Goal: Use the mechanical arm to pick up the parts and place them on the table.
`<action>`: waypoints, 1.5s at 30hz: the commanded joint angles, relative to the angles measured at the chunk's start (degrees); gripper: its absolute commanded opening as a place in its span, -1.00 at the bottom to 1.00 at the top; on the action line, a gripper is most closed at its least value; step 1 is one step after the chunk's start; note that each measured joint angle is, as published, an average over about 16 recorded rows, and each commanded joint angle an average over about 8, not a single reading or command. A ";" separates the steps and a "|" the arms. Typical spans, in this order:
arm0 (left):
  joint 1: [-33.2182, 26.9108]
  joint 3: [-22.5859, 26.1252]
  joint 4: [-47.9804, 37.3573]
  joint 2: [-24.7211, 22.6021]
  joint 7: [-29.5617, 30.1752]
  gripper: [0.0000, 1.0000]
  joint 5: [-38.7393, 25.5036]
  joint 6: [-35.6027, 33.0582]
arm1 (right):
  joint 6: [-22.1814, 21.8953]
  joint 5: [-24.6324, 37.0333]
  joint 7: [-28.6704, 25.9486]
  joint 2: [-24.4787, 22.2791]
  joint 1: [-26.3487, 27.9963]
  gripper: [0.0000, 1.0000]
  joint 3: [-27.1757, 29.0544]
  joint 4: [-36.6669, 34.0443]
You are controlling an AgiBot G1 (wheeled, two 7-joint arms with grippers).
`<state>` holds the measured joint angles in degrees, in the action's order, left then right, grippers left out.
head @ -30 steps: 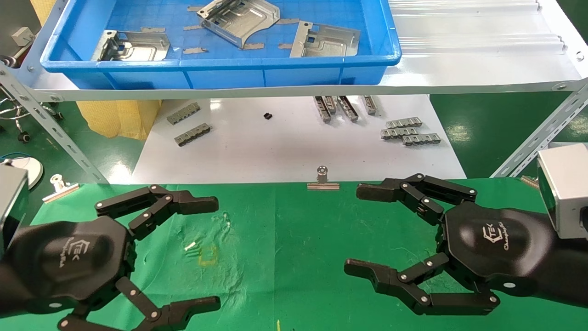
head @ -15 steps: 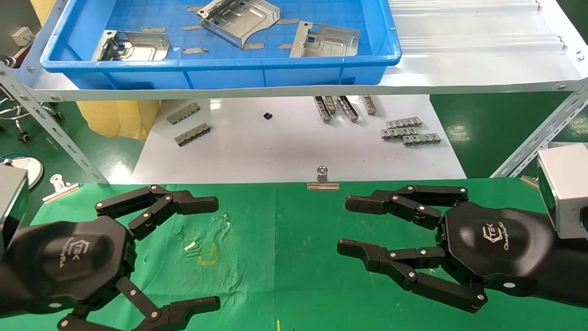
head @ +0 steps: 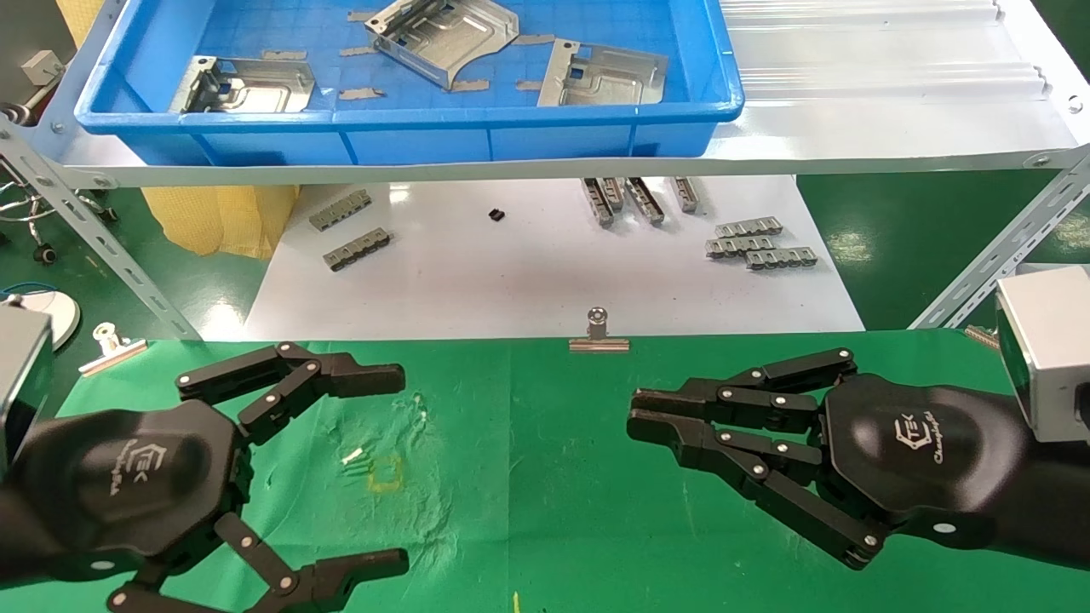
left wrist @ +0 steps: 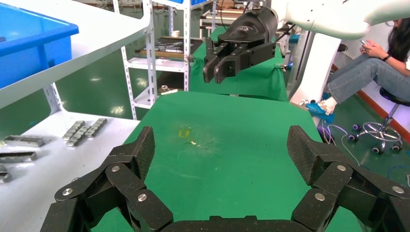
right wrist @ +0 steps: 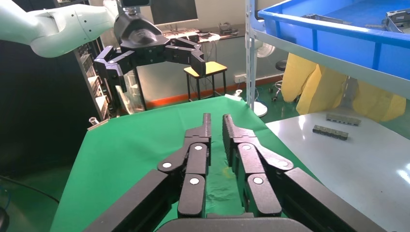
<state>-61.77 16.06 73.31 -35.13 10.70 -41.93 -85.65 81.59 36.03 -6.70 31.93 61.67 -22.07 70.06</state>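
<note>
Three grey stamped parts (head: 247, 85) (head: 443, 34) (head: 600, 77) lie in a blue bin (head: 409, 140) on the shelf at the back. Both black hands hover high over the green table (head: 528, 511), far from the parts. My left gripper (head: 402, 470) is open wide and empty, beside the yellow mark (head: 385, 472); the left wrist view shows it (left wrist: 222, 150) spread over bare cloth. My right gripper (head: 634, 415) is shut on nothing, fingers side by side with a thin gap in the right wrist view (right wrist: 217, 118).
A grey metal shelf (head: 851, 136) carries the bin, with slanted braces (head: 111, 247) (head: 1005, 255) at both sides. A white sheet (head: 528, 272) below holds small notched bars (head: 758, 243). Silver clips (head: 599, 332) (head: 111, 345) sit on the table's far edge.
My right gripper's fingers have closed from wide open to nearly touching, holding nothing. The left gripper and the parts have not moved.
</note>
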 commanded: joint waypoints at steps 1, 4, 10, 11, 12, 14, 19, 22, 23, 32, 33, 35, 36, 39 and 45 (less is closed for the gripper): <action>0.02 0.00 0.01 0.00 0.00 1.00 0.00 -0.01 | 0.00 0.00 0.00 0.00 0.00 -1.00 0.00 0.00; -0.07 -0.01 -0.03 -0.01 0.02 1.00 -0.02 0.04 | 0.00 0.00 0.00 0.00 0.00 -1.00 0.00 0.00; -4.63 0.96 -1.49 -1.55 1.28 1.00 -2.39 1.01 | 0.00 0.00 0.00 0.00 0.00 -1.00 0.00 0.00; -6.32 1.33 -2.17 -2.16 1.67 1.00 -3.27 1.27 | 0.00 0.00 0.00 0.00 0.00 -1.00 0.00 0.00; -8.40 1.78 -3.14 -2.92 2.07 1.00 -4.33 1.53 | 0.00 0.00 0.00 0.00 0.00 -1.00 0.00 0.00; -12.98 2.81 -5.77 -4.68 2.69 1.00 -6.76 1.96 | 0.00 0.00 0.00 0.00 0.00 -1.00 0.00 0.00; -25.85 6.01 -17.19 -10.61 2.38 1.00 -13.87 2.61 | 0.00 0.00 0.00 0.00 0.00 -1.00 0.00 0.00; -33.02 8.03 -26.36 -14.80 0.55 1.00 -18.45 3.83 | 0.00 0.00 0.00 0.00 0.00 -1.00 0.00 0.00; -35.12 8.63 -29.46 -16.21 -0.22 1.00 -19.90 4.70 | 0.00 0.00 0.00 0.00 0.00 -1.00 0.00 0.00; -48.21 11.77 -54.45 -29.07 -5.83 1.00 -29.54 22.69 | 0.00 0.00 0.00 0.00 0.00 -1.00 0.00 0.00; -49.11 12.01 -56.55 -30.38 -6.19 1.00 -30.16 24.74 | 0.00 0.00 0.00 0.00 0.00 -1.00 0.00 0.00; -50.66 12.43 -60.32 -32.80 -6.80 1.00 -31.20 28.47 | 0.00 0.00 0.00 0.00 0.00 -1.00 0.00 0.00; -51.31 12.63 -61.97 -33.91 -7.07 1.00 -31.63 30.12 | 0.00 0.00 0.00 0.00 0.00 -1.00 0.00 0.00; -52.86 13.08 -66.00 -36.70 -7.55 1.00 -32.54 34.10 | 0.00 0.00 0.00 0.00 0.00 -1.00 0.00 0.00; -54.74 13.80 -70.58 -40.02 -7.74 -0.29 -33.73 38.95 | 0.00 0.00 0.00 0.00 0.00 -0.89 0.00 0.00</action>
<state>-116.27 29.99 3.38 -74.72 2.99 -75.82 -47.16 81.59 36.02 -6.70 31.93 61.67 -22.07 70.06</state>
